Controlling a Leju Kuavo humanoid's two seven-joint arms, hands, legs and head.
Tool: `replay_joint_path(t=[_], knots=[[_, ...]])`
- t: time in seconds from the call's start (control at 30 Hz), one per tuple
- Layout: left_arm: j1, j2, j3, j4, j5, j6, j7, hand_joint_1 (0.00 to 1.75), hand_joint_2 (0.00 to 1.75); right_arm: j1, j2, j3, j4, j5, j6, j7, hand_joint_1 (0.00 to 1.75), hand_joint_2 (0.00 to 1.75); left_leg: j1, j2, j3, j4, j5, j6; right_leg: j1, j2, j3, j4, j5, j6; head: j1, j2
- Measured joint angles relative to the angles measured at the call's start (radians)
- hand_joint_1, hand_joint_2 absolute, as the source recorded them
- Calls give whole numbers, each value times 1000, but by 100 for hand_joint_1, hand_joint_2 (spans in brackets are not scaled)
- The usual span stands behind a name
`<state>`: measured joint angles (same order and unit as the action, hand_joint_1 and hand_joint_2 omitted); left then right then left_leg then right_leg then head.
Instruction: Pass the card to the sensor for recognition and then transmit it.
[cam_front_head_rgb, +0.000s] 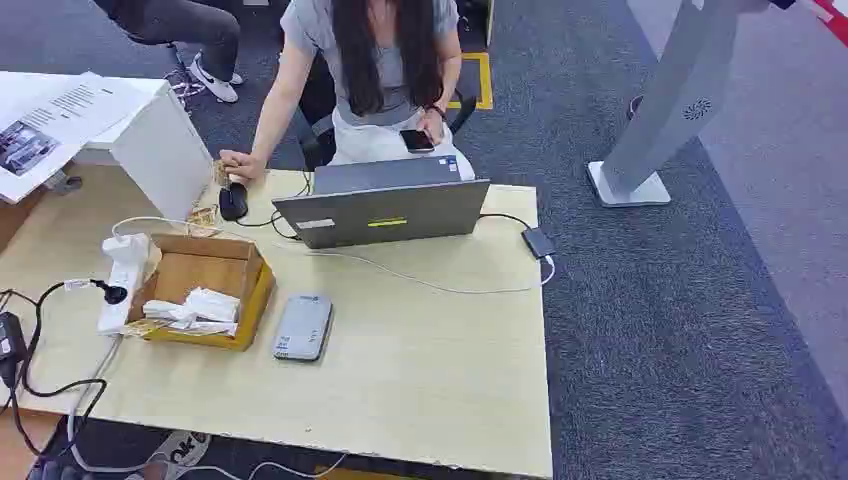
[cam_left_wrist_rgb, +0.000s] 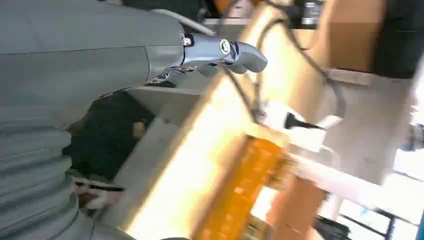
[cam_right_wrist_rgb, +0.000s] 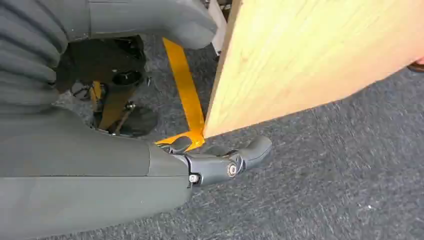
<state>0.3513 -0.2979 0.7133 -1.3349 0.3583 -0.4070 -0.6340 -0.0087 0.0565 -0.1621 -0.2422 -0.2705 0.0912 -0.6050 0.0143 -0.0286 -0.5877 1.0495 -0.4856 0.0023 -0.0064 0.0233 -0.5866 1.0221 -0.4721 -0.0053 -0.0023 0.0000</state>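
Lying in a heap inside the open cardboard box (cam_front_head_rgb: 205, 268): white cards (cam_front_head_rgb: 205, 305), not sharp enough to read. Just beside the box on the table (cam_front_head_rgb: 420, 380), flat and apart from it: the grey sensor (cam_front_head_rgb: 302, 327).

In the left wrist view, seen beyond the left hand (cam_left_wrist_rgb: 150, 65), past its index finger: the yellow side of the box (cam_left_wrist_rgb: 245, 190) and a white power strip (cam_left_wrist_rgb: 300, 135) with a black plug, both blurred and well apart from the hand. Touching nothing there. Index finger stretched out straight; other fingers partly hidden behind it, so cannot tell if apart or together.

In the right wrist view, close in front of the right hand (cam_right_wrist_rgb: 200, 165): the corner of the table (cam_right_wrist_rgb: 310, 55), near the thumb but not touching. Under the hand, grey carpet (cam_right_wrist_rgb: 325, 175) with yellow tape (cam_right_wrist_rgb: 185, 85). Thumb stretched out, one dark finger (cam_right_wrist_rgb: 180, 144) partly seen, nothing visible in the hand; cannot tell how the rest of the fingers stand.

Further on the table: an open laptop (cam_front_head_rgb: 385, 210), a black mouse (cam_front_head_rgb: 233, 202) just in front of the hand of a seated person (cam_front_head_rgb: 385, 70), who holds a phone (cam_front_head_rgb: 416, 140) in the other.
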Motion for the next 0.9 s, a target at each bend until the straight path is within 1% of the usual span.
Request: replay_joint_path(t=[0.1, 0.2, 0.27, 0.37, 0.47, 0.67, 0.9], knots=[[13, -13, -8, -90, 40, -10, -5, 0, 175, -5, 2, -9, 3, 2, -5, -6, 0, 175, 0, 0, 0, 0, 0, 0, 0, 0, 0, 0, 0, 0, 0, 0], [19, -23, -19, -200, 40, -21, -7, 0, 175, -15, 4, -11, 6, 15, -17, -5, 0, 175, 0, 0, 0, 0, 1, 0, 0, 0, 0, 0, 0, 0, 0, 0], [13, -25, -37, -268, 7, -16, -8, 0, 175, -23, 7, -11, 8, 26, -18, 0, 0, 175, 0, 0, 1, 0, 1, 0, 0, 0, 0, 0, 0, 0, 0, 0], [3, -21, -75, -323, -67, 26, -10, 0, 175, -30, 12, -11, 10, 40, -30, 10, 0, 175, 0, 0, 1, 0, 2, -1, 0, 0, 0, 0, 1, 0, 0, 0], [-15, -11, -114, -345, -147, 85, -8, 0, 175, -34, 15, -11, 10, 51, -36, 24, 0, 175, 0, 0, 1, 0, 2, -1, 0, 0, 0, 0, 1, 0, 0, 0], [-76, 35, -192, -352, -319, 192, 11, 0, 175, -39, 19, -12, 14, 62, -45, 58, 0, 175, 0, 0, 1, 0, 2, -1, 0, 0, 0, 0, 1, 0, 0, 0], [-166, 97, -271, -344, -524, 281, 95, 0, 175, -40, 22, -13, 18, 72, -50, 104, 0, 175, 0, 0, 1, 0, 3, -1, 0, 0, -1, 0, 2, 0, 0, 0]])
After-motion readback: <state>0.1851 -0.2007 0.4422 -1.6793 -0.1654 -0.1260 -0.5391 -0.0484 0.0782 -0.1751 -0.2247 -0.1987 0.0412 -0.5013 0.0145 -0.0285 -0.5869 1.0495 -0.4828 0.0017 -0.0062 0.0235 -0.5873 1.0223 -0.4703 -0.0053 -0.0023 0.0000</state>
